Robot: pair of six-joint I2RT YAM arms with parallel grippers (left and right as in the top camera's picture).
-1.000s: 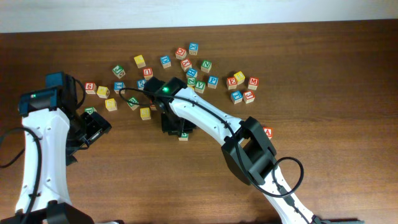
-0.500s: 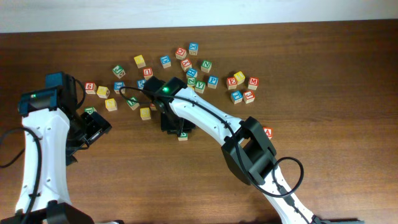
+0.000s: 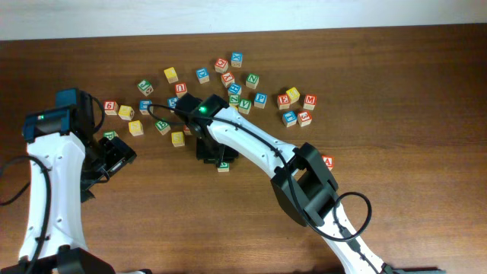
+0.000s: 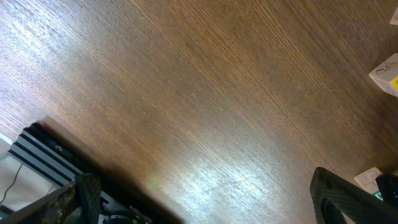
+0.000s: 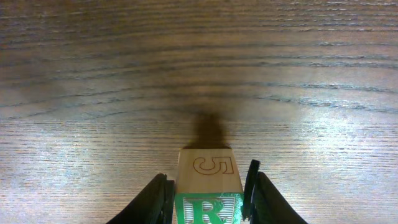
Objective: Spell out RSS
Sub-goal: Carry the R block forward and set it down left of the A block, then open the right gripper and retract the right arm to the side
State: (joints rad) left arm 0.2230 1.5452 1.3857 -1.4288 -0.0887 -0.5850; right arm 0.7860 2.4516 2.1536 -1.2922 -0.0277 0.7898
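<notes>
The R cube [image 5: 208, 208] has a white R on a green face and an outlined 5 on one side. It sits between the jaws of my right gripper [image 5: 208, 175], which is shut on it low over the table. In the overhead view the cube [image 3: 223, 165] pokes out just below the right gripper [image 3: 211, 151] at mid table. Several yellow-faced cubes lie in the scatter, such as one [image 3: 177, 138] left of the right gripper and another [image 3: 135, 128] further left; their letters are too small to read. My left gripper [image 3: 114, 157] is open and empty at the left.
Many letter cubes [image 3: 234, 88] lie scattered across the far middle of the table, with a cluster [image 3: 297, 106] to the right and a lone cube [image 3: 328, 161] by the right arm. A cube [image 3: 109, 135] lies next to the left gripper. Bare wood lies ahead of the R cube.
</notes>
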